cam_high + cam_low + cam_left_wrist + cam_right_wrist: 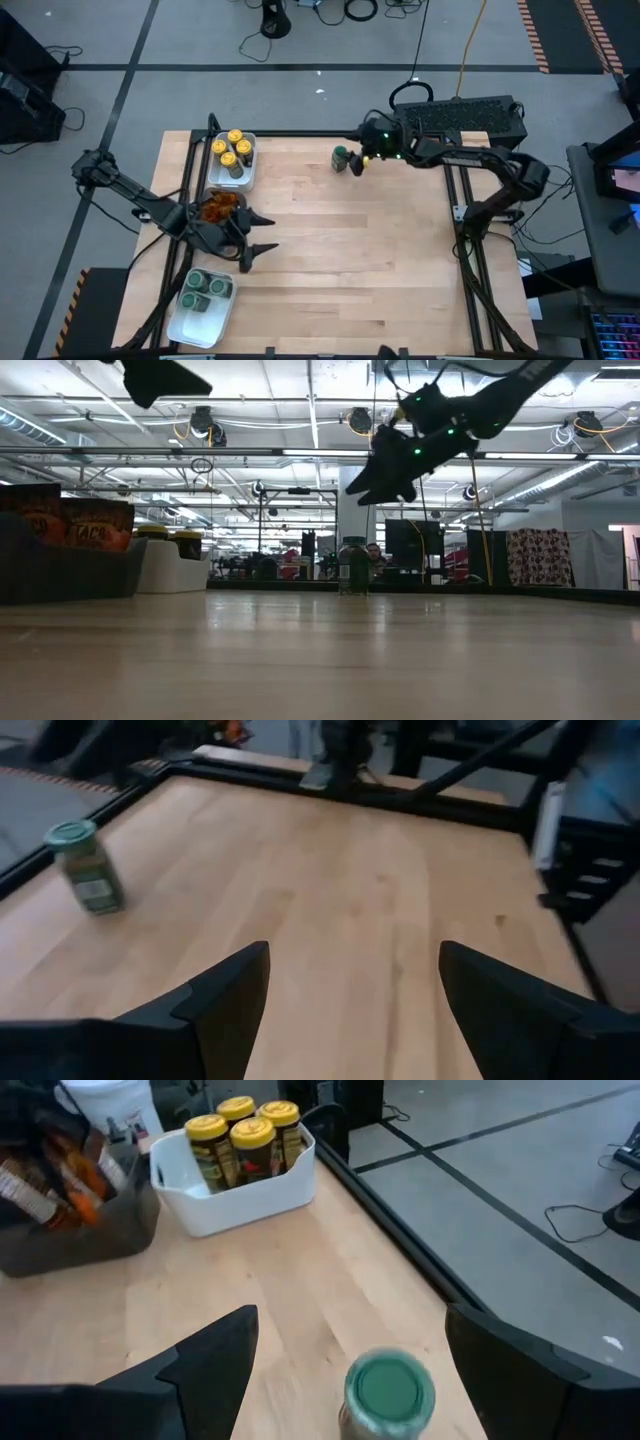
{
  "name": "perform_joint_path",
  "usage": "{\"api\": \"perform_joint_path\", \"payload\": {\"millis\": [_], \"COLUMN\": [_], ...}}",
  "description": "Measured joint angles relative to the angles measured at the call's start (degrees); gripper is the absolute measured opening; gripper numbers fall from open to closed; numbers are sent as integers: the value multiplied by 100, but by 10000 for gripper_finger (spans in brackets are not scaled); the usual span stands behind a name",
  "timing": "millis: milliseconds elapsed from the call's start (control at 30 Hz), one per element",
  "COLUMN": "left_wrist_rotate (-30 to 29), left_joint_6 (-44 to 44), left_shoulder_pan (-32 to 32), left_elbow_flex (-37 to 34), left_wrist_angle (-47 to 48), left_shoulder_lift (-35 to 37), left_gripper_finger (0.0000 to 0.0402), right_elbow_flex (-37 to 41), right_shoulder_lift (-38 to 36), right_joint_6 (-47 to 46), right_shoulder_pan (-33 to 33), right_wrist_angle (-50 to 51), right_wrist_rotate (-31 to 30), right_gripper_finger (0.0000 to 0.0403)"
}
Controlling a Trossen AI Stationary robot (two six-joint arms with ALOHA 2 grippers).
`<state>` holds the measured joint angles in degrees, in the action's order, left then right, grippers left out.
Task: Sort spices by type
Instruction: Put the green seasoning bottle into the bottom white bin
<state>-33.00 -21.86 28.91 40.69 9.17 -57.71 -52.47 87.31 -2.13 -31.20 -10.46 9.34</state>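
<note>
Near the table's far edge: last green-lidded jar (341, 157) upright and alone, right gripper (362, 163) just beside it, jaws spread, gripping nothing. Pickup step likely at hand; needs lowering around the jar, clamping, then carrying to the white tray (178, 326) of green lids. Left gripper (264, 234) waiting mid-table, jaws likewise spread, empty.

Grey floor (300, 90) with black tape lines; cables; ceiling strip lights (310, 453).
</note>
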Motion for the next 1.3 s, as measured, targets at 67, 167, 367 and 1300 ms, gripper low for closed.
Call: {"api": "perform_joint_path", "payload": {"millis": [67, 167, 367, 1300], "left_wrist_rotate": [125, 174, 180, 902], "left_joint_6": [124, 237, 485, 1815], "left_shoulder_pan": [11, 75, 238, 219], "left_elbow_flex": [-2, -2, -4, -4], "left_wrist_angle": [-143, -186, -181, 123], "left_shoulder_lift": [11, 7, 2, 81], "left_gripper_finger": [295, 295, 295, 295], "right_elbow_flex": [-175, -374, -627, -686], "right_shoulder_lift": [220, 580, 1078, 1378], "right_joint_6": [-21, -21, -2, -5], "right_shoulder_pan": [2, 2, -8, 405], "right_wrist_angle": [-3, 37, 39, 291], "right_wrist_rotate": [0, -7, -385, -1392], "right_gripper_finger": [306, 306, 306, 306]}}
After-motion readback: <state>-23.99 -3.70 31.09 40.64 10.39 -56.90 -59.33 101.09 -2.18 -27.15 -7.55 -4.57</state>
